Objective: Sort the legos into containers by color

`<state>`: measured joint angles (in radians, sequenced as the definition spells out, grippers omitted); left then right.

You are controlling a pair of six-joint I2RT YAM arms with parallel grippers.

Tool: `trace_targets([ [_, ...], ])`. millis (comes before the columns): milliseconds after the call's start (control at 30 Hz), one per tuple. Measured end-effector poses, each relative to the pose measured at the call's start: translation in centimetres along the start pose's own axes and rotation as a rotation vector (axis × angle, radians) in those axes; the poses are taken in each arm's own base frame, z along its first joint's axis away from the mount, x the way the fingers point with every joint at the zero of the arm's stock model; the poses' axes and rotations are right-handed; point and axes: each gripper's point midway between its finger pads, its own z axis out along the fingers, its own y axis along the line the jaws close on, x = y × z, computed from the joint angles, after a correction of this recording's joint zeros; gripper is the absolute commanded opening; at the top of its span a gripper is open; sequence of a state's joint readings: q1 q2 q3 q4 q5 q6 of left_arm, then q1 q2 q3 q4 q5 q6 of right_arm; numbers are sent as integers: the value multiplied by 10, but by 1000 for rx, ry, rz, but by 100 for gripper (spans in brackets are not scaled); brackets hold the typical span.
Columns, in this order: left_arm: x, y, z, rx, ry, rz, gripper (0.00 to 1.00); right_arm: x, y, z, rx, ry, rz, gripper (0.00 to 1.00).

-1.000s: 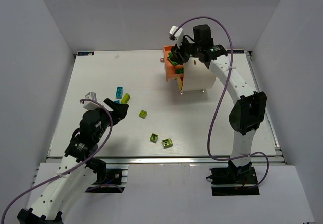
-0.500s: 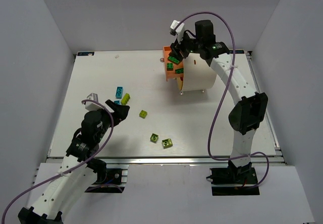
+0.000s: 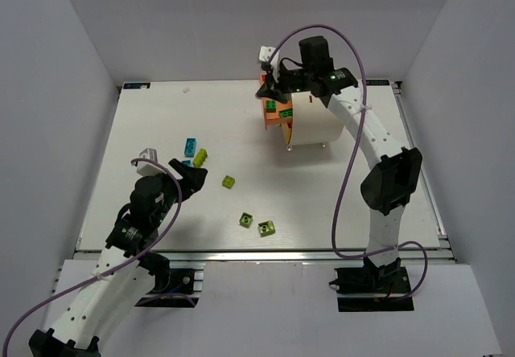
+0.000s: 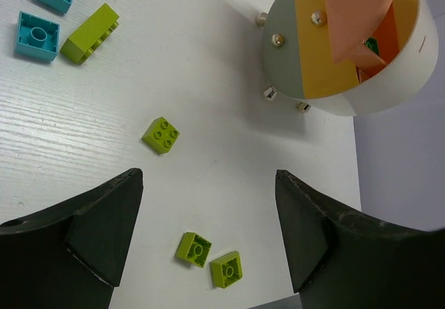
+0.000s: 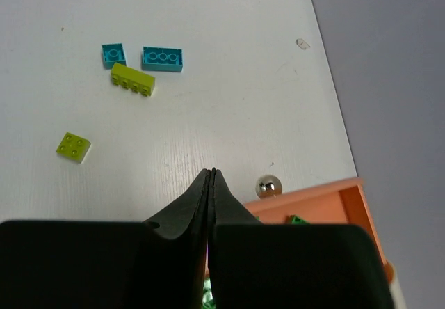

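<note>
Readiness shows in the left gripper (image 4: 208, 180), which hangs well above the near left of the table (image 3: 386, 180) with its fingers spread wide and nothing between them, apparently poised to drop on a loose piece. Just ahead of it lie three square lime bricks (image 4: 160, 135), apart from one another. A little farther off, a long lime brick (image 4: 89, 33) sits beside two teal bricks (image 4: 37, 36); all of these are unsorted. At the far side the drum (image 3: 318, 124) lies on its side, its orange mouth turned toward the pile for easy reach, with dark green bricks (image 3: 273, 104) inside. The right gripper (image 5: 211, 177) hovers at that mouth, fingers pressed flat together and seemingly empty, though their lower pads are hidden.
</note>
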<state>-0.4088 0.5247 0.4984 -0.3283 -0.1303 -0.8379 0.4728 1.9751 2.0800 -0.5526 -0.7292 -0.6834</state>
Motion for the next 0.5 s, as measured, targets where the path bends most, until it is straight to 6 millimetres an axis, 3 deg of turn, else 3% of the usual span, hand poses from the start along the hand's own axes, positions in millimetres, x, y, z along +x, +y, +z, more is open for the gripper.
trace_targets([
  [233, -1, -1, -1, 7, -6, -2, 86, 18, 12, 27, -6, 105, -71, 0],
  [500, -2, -2, -2, 9, -8, -2, 86, 53, -7, 34, 95, 302, -159, 0],
])
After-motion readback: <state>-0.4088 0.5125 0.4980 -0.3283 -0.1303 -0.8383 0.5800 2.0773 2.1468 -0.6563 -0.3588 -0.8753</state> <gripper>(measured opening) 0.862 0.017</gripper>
